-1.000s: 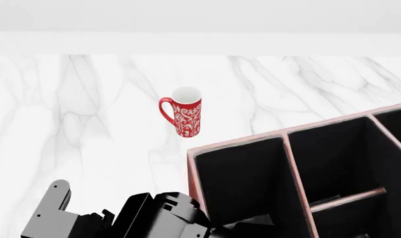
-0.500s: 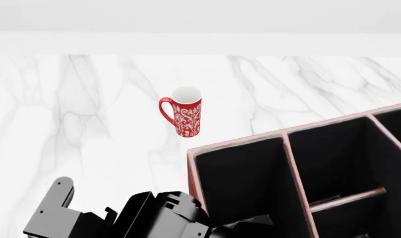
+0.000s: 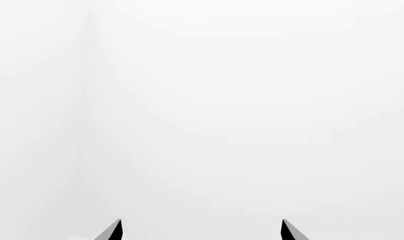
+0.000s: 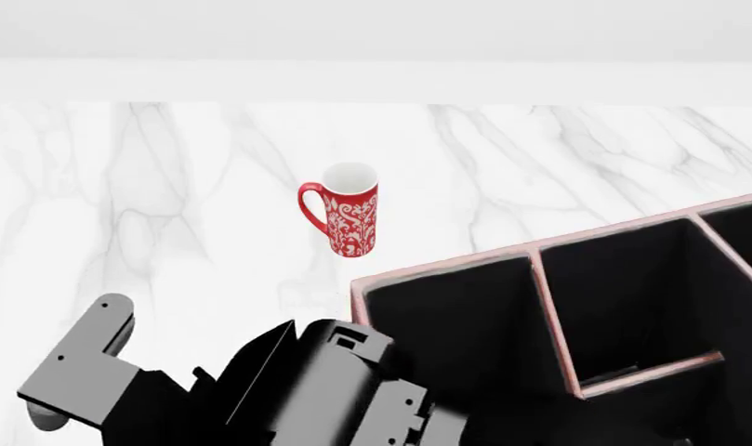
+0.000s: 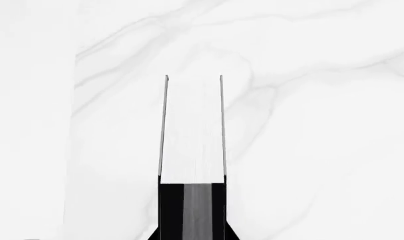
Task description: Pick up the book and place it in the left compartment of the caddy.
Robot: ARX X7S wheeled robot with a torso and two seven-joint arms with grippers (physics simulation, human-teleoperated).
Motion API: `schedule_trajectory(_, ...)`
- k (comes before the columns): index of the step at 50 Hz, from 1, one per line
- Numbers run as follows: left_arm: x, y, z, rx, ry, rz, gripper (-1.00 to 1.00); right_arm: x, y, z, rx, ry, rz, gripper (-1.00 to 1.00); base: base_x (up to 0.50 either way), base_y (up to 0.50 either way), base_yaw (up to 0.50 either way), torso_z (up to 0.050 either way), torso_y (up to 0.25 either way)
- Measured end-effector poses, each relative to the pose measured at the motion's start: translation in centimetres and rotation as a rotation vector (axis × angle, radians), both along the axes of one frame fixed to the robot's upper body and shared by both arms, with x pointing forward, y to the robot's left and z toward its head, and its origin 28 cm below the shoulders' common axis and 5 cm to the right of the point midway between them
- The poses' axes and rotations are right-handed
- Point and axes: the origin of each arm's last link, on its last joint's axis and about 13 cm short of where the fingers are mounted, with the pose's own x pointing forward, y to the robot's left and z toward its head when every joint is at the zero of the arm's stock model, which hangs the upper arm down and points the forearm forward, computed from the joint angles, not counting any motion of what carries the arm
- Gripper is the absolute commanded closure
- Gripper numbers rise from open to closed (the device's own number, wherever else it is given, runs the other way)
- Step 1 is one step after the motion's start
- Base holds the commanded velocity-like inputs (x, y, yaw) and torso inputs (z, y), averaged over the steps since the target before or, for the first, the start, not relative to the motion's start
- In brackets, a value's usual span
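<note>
1. Right wrist view: the book [image 5: 193,130] stands on edge in the centre of the frame. Its two thin black covers run up from the lower middle, with the pale page edges between them.
2. The right gripper [image 5: 192,186] is clamped on the book at the bottom centre of that frame. A dark finger presses each cover, and the pages between them are shaded grey.
3. Behind the book lies the white marble table [image 5: 308,100], with grey veins crossing the upper half of the frame.
4. Left wrist view: the left gripper [image 3: 200,230] shows only two black fingertips [image 3: 114,231] at the bottom edge. They stand well apart with nothing between them, against a plain white backdrop.
5. Head view: the right arm [image 4: 313,400] fills the lower left as a mass of black links. It overlaps the near left corner of the caddy [image 4: 444,265].
6. The caddy takes up the lower right. Its left compartment [image 4: 456,325] is dark, and no book shows in it.
7. A red mug [image 4: 349,221] with a white pattern stands upright at centre frame, near the caddy's far left corner but apart from it.
8. The book itself cannot be seen in the head view.
</note>
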Motion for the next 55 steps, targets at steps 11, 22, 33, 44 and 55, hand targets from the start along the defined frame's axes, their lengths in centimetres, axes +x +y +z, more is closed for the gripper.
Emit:
schedule_trajectory(11,-0.3,0.3,0.3,-0.012,-0.015,0.015,-1.0,-1.1,-0.2,3.0,0.053,-0.025,-0.058,1.0,0.0,0.0,0.0,0.0,0.0)
schedule_trajectory(22,-0.2,0.3,0.3,-0.015,-0.016,0.023,-1.0,-1.6,-0.8,5.7,0.093,-0.059,-0.139,1.0,0.0,0.0,0.0,0.0,0.001)
schedule_trajectory(33,-0.1,0.4,0.3,-0.016,-0.012,0.029,-1.0,-2.3,-1.5,8.2,0.132,-0.082,-0.198,1.0,0.0,0.0,0.0,0.0,0.001)
schedule_trajectory(44,0.1,0.5,0.2,-0.017,-0.007,0.036,-1.0,-3.1,-2.2,10.5,0.167,-0.092,-0.261,1.0,0.0,0.0,0.0,0.0,0.001)
schedule_trajectory(55,0.3,0.5,0.2,-0.018,-0.003,0.04,-1.0,-4.1,-3.3,12.7,0.203,-0.096,-0.339,1.0,0.0,0.0,0.0,0.0,0.0)
